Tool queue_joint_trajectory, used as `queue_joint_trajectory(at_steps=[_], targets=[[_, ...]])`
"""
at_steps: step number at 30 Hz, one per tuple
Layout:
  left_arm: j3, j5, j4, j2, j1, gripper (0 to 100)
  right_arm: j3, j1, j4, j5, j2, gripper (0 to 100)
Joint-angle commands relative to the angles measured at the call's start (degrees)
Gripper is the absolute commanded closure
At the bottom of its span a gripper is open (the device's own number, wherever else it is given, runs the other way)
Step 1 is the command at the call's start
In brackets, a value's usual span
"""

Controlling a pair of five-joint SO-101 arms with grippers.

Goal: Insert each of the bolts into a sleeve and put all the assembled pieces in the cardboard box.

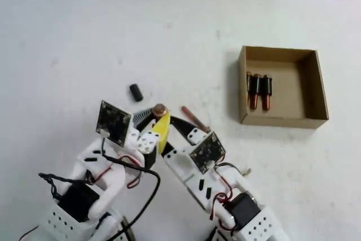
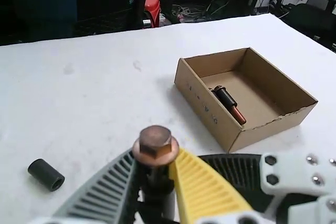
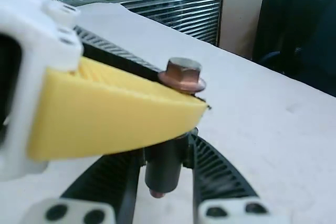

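My left gripper [image 1: 158,114], with one grey and one yellow finger, is shut on a copper bolt [image 2: 155,145] just under its hex head [image 3: 184,74]. The bolt's shank runs down through a black sleeve [image 3: 165,163], and its tip shows below the sleeve. My right gripper [image 3: 165,156], with black fingers, is shut on that sleeve from the opposite side. A second bolt [image 1: 194,118] lies loose on the table just right of the grippers. A spare black sleeve [image 1: 135,92] [image 2: 45,174] lies to their left. The cardboard box [image 1: 282,121] [image 2: 205,103] holds three assembled pieces [image 1: 258,90].
The white table [image 1: 84,43] is open to the far side and left. The box stands to the right of both arms, a short way beyond the loose bolt. Chairs and clutter stand off the table's far edge.
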Motion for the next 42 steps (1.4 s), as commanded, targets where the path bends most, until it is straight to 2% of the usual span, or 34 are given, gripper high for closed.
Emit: queue_joint_trajectory(at_steps=[1,14,23,33,36,42], targets=[[-0.1,0.0,-3.0,-0.6,0.1,98,0.4,0.3,0.1,1.1,-0.7,98.1],[2.4,-0.1,-4.3,-0.6,0.1,97,0.4,0.3,0.1,1.1,-0.7,98.1],[3.8,-0.1,-4.3,-0.6,0.1,72,0.4,0.3,0.1,1.1,-0.7,98.1],[3.2,-0.1,-4.7,-0.6,0.0,71,0.4,0.3,0.1,1.1,-0.7,98.1],[1.2,-0.1,-6.1,-0.6,-3.0,71,0.4,0.3,0.2,1.1,-0.7,98.1],[-2.7,-0.1,-7.1,-0.6,-14.5,71,0.4,4.1,0.0,1.1,-0.7,98.1]])
